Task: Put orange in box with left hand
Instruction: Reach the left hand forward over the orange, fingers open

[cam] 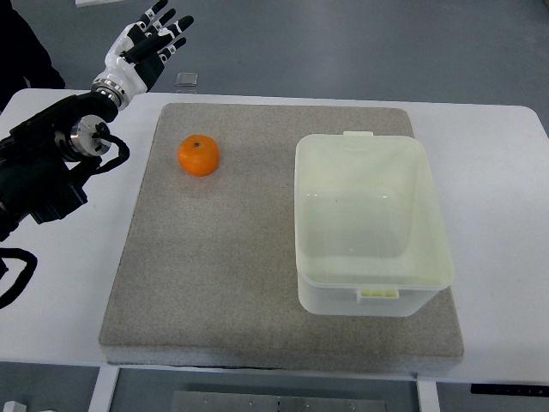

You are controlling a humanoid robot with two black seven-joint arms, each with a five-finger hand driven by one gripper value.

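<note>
Bottom edge first: table [515, 257] front lip and part of its frame show, cropped by the frame; a dark item at lower right corner is cut off, can't identify. Grey felt mat [223, 275] covers most of the white tabletop, front edge near the table's front edge.

Hidden/unclear:
- Left arm [43, 172] enters from the left edge mid-frame, black housing and cables; lower part cropped at left edge.
- Small clear square object [186, 81] sits just beyond the mat's far edge at upper left, too small to identify.
- Right arm: out of view.
- Dark shape at top left corner, cropped, can't tell what.

Left hand [147, 45]: upper left of frame, beyond the table's far edge, over floor. Fingers spread wide, extended toward upper right, holding nothing. Well apart from the orange.

Orange [198, 155]: on the mat, upper left part, near the mat's left edge. Roughly round, no usable long axis. Stem dimple faces up toward camera. Nothing touching it.

Box [369, 223]: translucent, pale yellowish, open top, no lid on. On the mat's right half, right wall close to the mat's right edge. Long axis runs top-to-bottom in frame; tabs at the far and near rims. Inside looks bare.

Open room: wide bare strip of mat between orange and box; whole lower left of mat is free. White table margin on left and right of the mat.
</note>
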